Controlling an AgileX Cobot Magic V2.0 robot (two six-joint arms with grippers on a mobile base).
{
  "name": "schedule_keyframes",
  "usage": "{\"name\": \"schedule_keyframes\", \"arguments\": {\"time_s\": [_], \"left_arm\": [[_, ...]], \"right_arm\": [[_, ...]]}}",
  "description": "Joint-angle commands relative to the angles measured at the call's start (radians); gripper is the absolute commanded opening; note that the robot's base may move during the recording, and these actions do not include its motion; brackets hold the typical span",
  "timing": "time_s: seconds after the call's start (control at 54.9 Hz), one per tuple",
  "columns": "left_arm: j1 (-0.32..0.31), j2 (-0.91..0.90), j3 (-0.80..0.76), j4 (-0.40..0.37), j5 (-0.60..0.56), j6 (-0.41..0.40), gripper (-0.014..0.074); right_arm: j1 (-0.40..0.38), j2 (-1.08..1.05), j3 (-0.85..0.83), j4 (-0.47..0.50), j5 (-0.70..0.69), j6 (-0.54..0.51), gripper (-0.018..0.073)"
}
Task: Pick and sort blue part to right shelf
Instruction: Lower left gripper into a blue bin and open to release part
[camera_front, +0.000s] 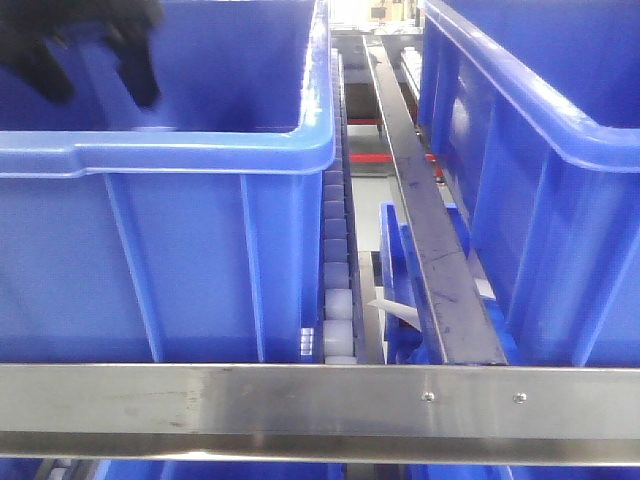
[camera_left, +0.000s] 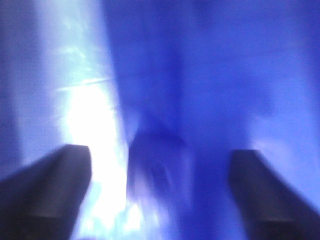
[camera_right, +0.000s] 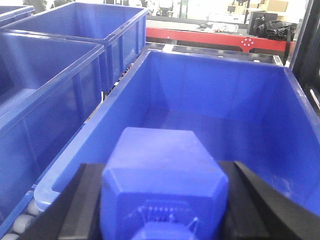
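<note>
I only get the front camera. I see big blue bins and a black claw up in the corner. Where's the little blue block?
Observer: The right wrist camera shows it. The blue part is clamped in the right gripper.
Operator: Is it over a bin?
Observer: A big blue bin sits open just beyond it, resting on white rollers.
Operator: And that black claw?
Observer: That's likely the left gripper. Its wrist camera shows the jaws wide apart against blue plastic, but the picture is too blurred to tell more.
</note>
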Motion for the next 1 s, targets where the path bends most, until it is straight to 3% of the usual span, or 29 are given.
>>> {"name": "schedule_keyframes", "arguments": {"time_s": [0.0, 0.219, 0.419, 0.692, 0.984], "left_arm": [[-0.017, -0.150, 0.070, 0.010, -0.121, 0.001, 0.0426], [-0.019, -0.433, 0.333, 0.030, -0.296, 0.001, 0.0282], [-0.019, -0.676, 0.533, 0.103, -0.345, 0.001, 0.0120], [-0.019, -1.003, 0.735, 0.130, -0.386, 0.001, 0.0127], [-0.019, -1.316, 0.844, 0.179, -0.371, 0.001, 0.0127]], "right_arm": [[-0.002, 0.014, -0.029, -0.020, -0.091, -0.009, 0.0248], [-0.002, 0.014, -0.029, -0.020, -0.065, -0.009, 0.0248], [-0.002, 0.030, -0.030, -0.020, -0.002, -0.006, 0.0246], [-0.002, 0.307, -0.142, -0.019, 0.010, 0.091, 0.0246], [-0.002, 0.729, -0.431, 0.022, 0.130, 0.109, 0.0246]]}}
